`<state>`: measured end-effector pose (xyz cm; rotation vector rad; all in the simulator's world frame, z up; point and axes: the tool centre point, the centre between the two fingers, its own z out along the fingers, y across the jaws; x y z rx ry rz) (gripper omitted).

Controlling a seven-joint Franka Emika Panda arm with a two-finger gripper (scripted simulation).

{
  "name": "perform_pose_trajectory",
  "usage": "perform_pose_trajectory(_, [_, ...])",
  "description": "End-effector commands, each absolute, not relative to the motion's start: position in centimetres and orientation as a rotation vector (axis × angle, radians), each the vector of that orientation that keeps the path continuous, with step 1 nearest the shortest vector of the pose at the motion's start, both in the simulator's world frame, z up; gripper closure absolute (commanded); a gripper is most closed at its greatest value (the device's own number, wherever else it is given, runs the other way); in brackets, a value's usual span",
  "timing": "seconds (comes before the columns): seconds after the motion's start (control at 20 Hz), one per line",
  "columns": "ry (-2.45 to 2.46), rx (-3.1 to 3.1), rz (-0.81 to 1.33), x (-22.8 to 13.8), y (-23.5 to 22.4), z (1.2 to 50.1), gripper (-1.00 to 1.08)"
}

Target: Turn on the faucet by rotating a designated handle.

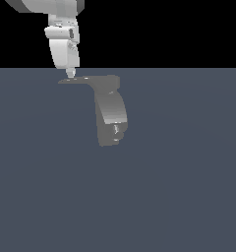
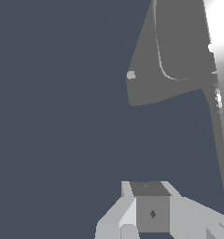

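The grey faucet (image 1: 111, 115) stands upright in the middle of the exterior view, its curved blocky body carrying a small notch low down. From its top, the thin flat handle (image 1: 75, 80) sticks out toward the exterior view's left and tapers to a point. My white gripper (image 1: 71, 74) comes down from above, its narrow tip shut and resting at or just over the handle near its pointed end. In the wrist view the faucet body (image 2: 179, 42) fills one corner, the handle (image 2: 220, 140) runs as a thin strip, and the gripper (image 2: 149, 187) holds nothing.
A flat dark blue-grey floor (image 1: 189, 187) spreads all around the faucet. My white arm (image 1: 63, 47) drops in from the exterior view's upper left. No other objects show.
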<state>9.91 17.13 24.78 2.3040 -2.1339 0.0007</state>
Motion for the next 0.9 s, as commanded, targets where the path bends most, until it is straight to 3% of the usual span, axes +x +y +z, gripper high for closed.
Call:
perform_pose_trajectory(0.0, [-2.134,2.304,0.001,9.5,17.1,24.8,1.08])
perform_pose_trajectory(0.85, [-2.135,2.304,0.001,5.2,17.0,24.8,1.08])
